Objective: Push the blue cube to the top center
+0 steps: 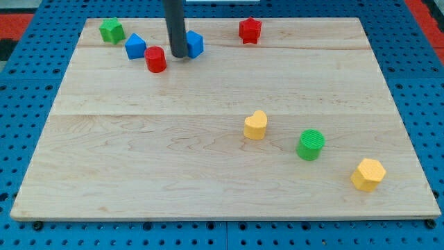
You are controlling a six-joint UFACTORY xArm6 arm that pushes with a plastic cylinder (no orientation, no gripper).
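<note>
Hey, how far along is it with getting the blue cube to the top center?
Mostly done: one blue cube sits near the top edge, a little to the view's left of center. In hand: my tip stands right against that cube's left side, between it and the red cylinder. Left: a short nudge to the view's right. A second blue block sits further left, apart from my tip.

My tip [178,55] rests on the bench [173,160] near its far edge, touching the left side of the blue cube [195,44]. A red cylinder [155,60] stands just left of the tip. A second blue block [135,46] and a green block [111,30] occupy the far left corner. A red star-shaped block [250,30] sits right of the cube.
</note>
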